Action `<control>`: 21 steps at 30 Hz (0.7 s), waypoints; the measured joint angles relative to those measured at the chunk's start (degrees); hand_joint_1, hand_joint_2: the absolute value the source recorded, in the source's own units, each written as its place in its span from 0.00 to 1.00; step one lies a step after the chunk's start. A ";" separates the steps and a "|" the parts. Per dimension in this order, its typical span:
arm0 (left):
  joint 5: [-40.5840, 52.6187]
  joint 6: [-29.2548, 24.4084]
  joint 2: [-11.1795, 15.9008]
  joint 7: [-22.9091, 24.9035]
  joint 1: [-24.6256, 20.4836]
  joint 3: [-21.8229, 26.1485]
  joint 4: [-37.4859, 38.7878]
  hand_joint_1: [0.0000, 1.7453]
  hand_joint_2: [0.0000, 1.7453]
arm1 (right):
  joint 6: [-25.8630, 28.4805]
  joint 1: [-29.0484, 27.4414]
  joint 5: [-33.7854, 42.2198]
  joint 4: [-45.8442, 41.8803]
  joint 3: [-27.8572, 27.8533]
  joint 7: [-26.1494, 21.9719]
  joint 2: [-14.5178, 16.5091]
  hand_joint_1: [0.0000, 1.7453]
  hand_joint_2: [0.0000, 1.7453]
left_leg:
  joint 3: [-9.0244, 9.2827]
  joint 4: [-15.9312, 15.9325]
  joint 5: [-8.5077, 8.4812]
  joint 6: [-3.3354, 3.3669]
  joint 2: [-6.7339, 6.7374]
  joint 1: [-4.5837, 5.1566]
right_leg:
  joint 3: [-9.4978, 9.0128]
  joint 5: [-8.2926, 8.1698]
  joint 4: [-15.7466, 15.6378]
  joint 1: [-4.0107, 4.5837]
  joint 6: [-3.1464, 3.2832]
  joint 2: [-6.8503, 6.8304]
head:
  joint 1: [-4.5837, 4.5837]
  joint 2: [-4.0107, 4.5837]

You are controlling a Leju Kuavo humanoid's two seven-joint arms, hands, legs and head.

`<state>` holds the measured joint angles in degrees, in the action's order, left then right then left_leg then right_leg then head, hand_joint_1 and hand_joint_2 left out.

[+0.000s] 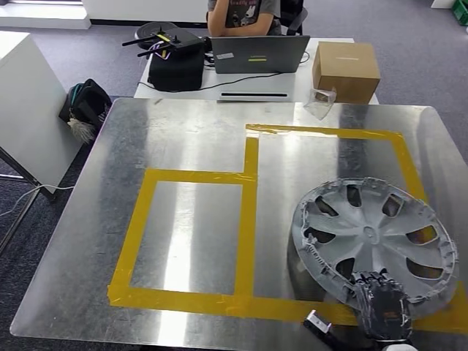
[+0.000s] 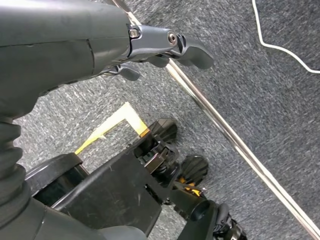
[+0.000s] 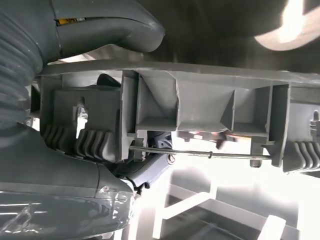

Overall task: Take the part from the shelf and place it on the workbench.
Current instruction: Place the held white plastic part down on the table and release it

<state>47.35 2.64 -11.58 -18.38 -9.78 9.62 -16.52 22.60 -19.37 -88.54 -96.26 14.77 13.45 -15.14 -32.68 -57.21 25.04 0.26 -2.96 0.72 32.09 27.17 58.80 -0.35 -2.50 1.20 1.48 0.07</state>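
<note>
At the near right corner of the metal workbench (image 1: 182, 139), the robot's right hand (image 1: 383, 307) grips the near rim of a silver-grey plastic wheel cover (image 1: 375, 238), fingers above and thumb beneath the edge. The part sits partly inside the right-hand rectangle marked out in yellow tape (image 1: 251, 219), its far side apparently down on the brushed sheet and its near edge tilted up in the grasp. By the look of it, the placing step is nearly done: what remains is to lower the rim flat, let go and draw the arm clear without dragging the cover. Spoked and slotted on its face, the cover is ribbed with thin moulded webs underneath, where a wire retaining ring (image 3: 200, 153) runs; it looks light and somewhat flexible. The left hand (image 2: 166, 47) hangs over grey carpet, fingers loosely apart and holding nothing.
</note>
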 joint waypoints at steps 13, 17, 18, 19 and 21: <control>-0.26 0.02 0.03 0.20 -0.15 -0.80 0.00 0.00 1.00 | 0.17 2.74 1.13 0.53 9.65 3.00 -4.63 1.00 1.00 | -0.01 0.00 0.01 0.02 0.01 0.04 | 0.00 0.01 -0.01 -0.05 0.00 0.01 | 0.01 0.00; -1.50 -0.32 0.14 -0.57 0.00 -0.83 0.00 0.00 1.00 | -0.60 2.00 4.09 0.51 10.12 7.65 -6.19 1.00 1.00 | -0.01 0.00 0.02 0.03 0.00 0.05 | 0.00 0.01 -0.02 -0.06 -0.01 -0.02 | 0.01 0.00; -1.82 -0.39 0.22 -0.90 0.10 -0.83 0.00 0.00 1.00 | -0.72 1.61 4.79 0.51 9.89 8.40 -6.60 1.00 1.00 | -0.01 0.00 0.02 0.04 0.00 0.05 | -0.01 0.02 -0.02 -0.06 -0.01 -0.02 | 0.01 0.00; -2.06 -0.44 0.31 -1.18 0.20 -0.83 0.00 0.00 1.00 | -0.75 1.17 5.31 0.50 9.56 8.78 -6.98 1.00 1.00 | -0.01 0.00 0.03 0.04 0.00 0.05 | -0.01 0.02 -0.02 -0.06 -0.01 -0.02 | 0.01 0.00; -2.43 -0.48 0.52 -1.57 0.37 -0.83 0.01 0.00 1.00 | -0.63 0.39 5.89 0.48 8.79 8.77 -7.58 1.00 1.00 | -0.02 0.00 0.04 0.05 0.00 0.05 | 0.00 0.02 -0.02 -0.07 -0.02 -0.03 | 0.01 0.00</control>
<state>44.92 2.16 -11.06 -19.95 -9.42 8.79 -16.52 21.97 -18.98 -82.65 -95.79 23.56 22.22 -22.72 -32.70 -57.21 25.07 0.32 -2.95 0.77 32.08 27.19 58.78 -0.42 -2.52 1.18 1.49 0.07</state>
